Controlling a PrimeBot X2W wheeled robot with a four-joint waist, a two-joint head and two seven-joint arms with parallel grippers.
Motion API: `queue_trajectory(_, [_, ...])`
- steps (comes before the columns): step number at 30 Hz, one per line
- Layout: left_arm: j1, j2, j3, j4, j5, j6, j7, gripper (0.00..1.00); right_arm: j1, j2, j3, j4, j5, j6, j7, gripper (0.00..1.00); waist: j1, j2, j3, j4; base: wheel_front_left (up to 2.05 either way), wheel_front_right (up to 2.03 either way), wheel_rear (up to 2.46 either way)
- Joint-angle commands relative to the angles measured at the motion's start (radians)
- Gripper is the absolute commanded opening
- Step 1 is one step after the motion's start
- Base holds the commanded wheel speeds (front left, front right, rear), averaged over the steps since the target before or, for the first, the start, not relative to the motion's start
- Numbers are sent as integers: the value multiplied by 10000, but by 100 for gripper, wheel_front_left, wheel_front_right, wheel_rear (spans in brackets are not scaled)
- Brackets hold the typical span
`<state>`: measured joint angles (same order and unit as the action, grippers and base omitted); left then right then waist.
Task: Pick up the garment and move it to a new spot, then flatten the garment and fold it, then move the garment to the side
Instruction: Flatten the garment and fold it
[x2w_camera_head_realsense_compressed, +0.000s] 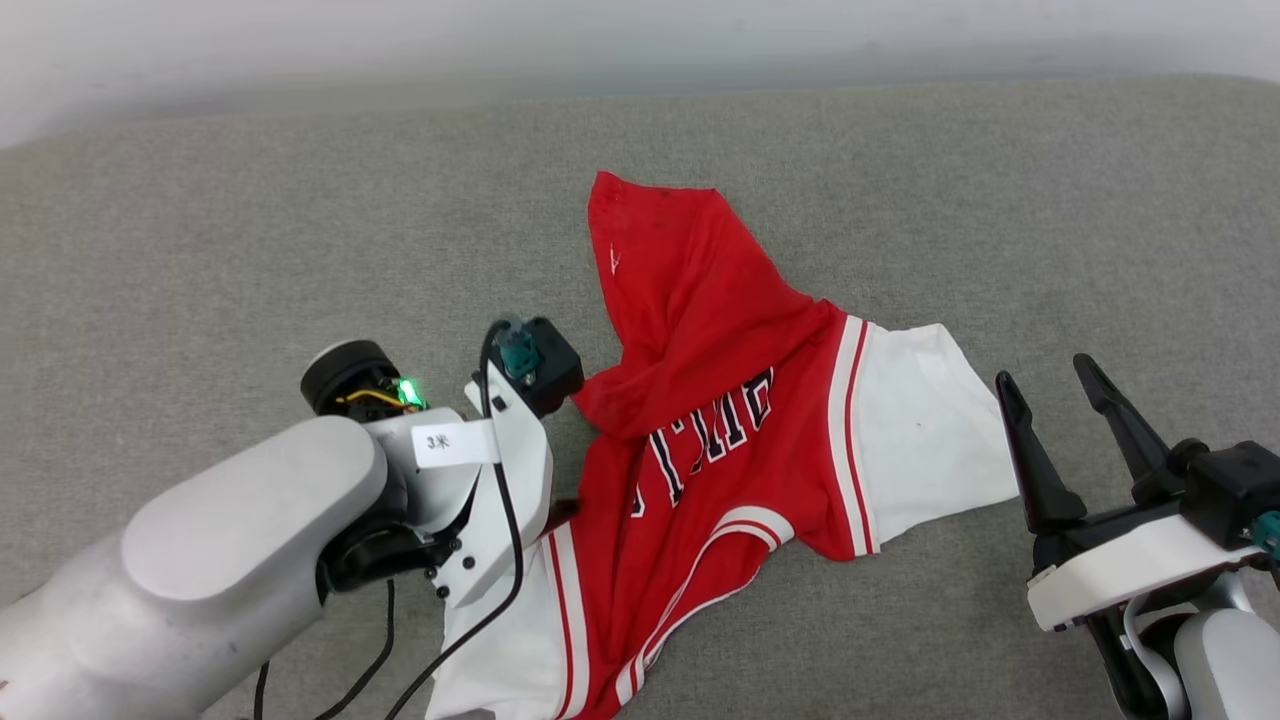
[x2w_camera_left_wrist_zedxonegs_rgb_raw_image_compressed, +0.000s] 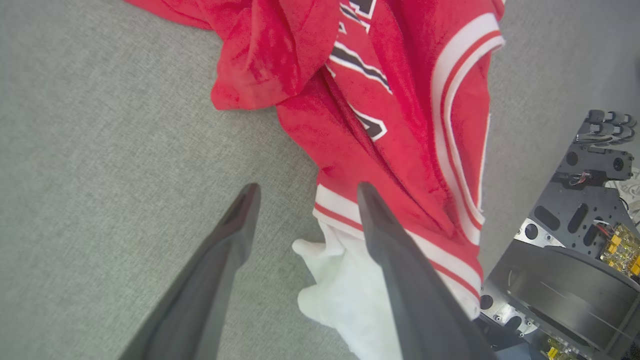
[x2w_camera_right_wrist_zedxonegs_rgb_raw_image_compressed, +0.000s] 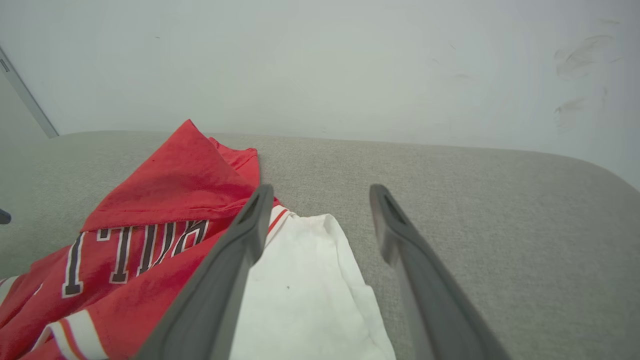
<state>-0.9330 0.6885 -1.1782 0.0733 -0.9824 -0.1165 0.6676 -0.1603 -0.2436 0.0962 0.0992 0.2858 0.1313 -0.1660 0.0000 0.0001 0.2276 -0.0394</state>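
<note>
The garment lies crumpled on the grey cushioned surface, a red T-shirt with white sleeves, striped trim and black lettering on the chest. Its hem end is folded over toward the far side. My left arm's wrist hangs over the near left white sleeve. In the left wrist view my left gripper is open just above that sleeve and the garment, holding nothing. My right gripper stands open and empty just right of the other white sleeve. The right wrist view shows the right gripper beside the garment.
A pale wall runs behind the surface's rounded far edge. Bare grey surface spreads left, far and right of the garment. The robot's dark base shows beyond the near edge in the left wrist view.
</note>
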Motion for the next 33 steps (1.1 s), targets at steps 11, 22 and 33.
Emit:
queue_trajectory(11, [313, -439, -763, 1353, 74, -123, 196, 100, -520, 69, 78, 44, -86, -11, -105, 100, 0, -1, 712, -331, 0, 0, 0])
queue_trajectory(22, [672, -577, -1118, 1593, 186, -130, 110, 0, -618, -29, -12, 190, -187, -11, -209, 100, 0, -1, 794, -262, 0, 0, 0])
queue_trajectory(33, [-808, 380, -741, 1335, 561, -121, -919, 0, -456, -38, -28, 160, -215, -11, -211, 100, 0, -1, 662, -114, 0, 0, 0])
